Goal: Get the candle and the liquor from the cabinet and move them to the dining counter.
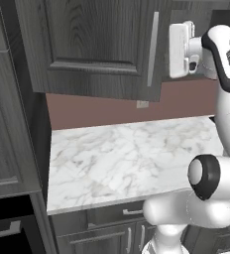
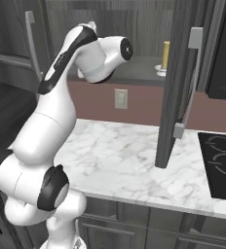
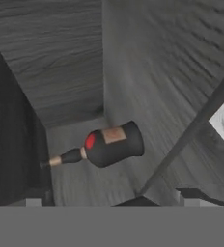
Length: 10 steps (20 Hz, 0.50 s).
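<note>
The tool stands wide open and empty inside the cabinet, its dark tips apart in the hand view. The liquor lies ahead of them on the cabinet floor. The candle stands upright on the cabinet shelf behind the open door, above the marble tabletop.

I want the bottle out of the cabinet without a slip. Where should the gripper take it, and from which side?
Probably the wide black body of the bottle; the neck is thin. In the hand view it appears sideways, so the open gripper must first roll a quarter turn to put its jaws across the body.
</note>
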Tool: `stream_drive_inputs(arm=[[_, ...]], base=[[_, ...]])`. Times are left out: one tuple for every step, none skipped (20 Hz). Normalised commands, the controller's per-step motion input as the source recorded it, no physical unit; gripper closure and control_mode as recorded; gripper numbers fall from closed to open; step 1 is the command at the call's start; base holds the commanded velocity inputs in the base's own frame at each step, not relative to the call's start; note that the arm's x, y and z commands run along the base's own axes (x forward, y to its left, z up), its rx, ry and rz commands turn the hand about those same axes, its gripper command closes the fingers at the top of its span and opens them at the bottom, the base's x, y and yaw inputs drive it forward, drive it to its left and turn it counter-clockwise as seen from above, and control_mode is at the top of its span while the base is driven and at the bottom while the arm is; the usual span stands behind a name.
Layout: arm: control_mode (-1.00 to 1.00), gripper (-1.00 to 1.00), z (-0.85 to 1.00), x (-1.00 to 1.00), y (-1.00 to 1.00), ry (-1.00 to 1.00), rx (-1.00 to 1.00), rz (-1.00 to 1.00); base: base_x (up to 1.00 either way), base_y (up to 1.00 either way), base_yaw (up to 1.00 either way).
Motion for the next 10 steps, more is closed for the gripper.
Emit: stream_drive_inputs(arm=[[-1.00, -1.00, 0.00, 0.44, 0.20, 0.00, 0.09, 0.08], [-1.00, -1.00, 0.00, 0.40, 0.21, 0.01, 0.08, 0.11], [-1.00, -1.00, 0.00, 0.35, 0.25, 0.05, 0.07, 0.13], [-1.00, -1.00, 0.00, 0.28, 0.30, 0.13, 0.07, 0.16], [-1.00, -1.00, 0.00, 0.23, 0.34, 0.15, 0.07, 0.20], [-1.00, -1.00, 0.00, 0.14, 0.39, 0.12, 0.04, 0.25], [-1.00, -1.00, 0.00, 0.07, 0.42, 0.08, 0.01, 0.28], [-1.00, -1.00, 0.00, 0.05, 0.43, 0.04, 0.00, 0.30], [-1.00, -1.00, 0.00, 0.03, 0.37, 0.02, 0.00, 0.32], [-1.00, -1.00, 0.00, 0.01, 0.34, 0.01, 0.01, 0.34]], base=[[0.00, 0.00, 0.00], [0.00, 0.00, 0.00], [0.00, 0.00, 0.00], [0.00, 0.00, 0.00], [0.00, 0.00, 0.00], [0.00, 0.00, 0.00], [0.00, 0.00, 0.00], [0.00, 0.00, 0.00], [0.00, 0.00, 0.00], [0.00, 0.00, 0.00]])
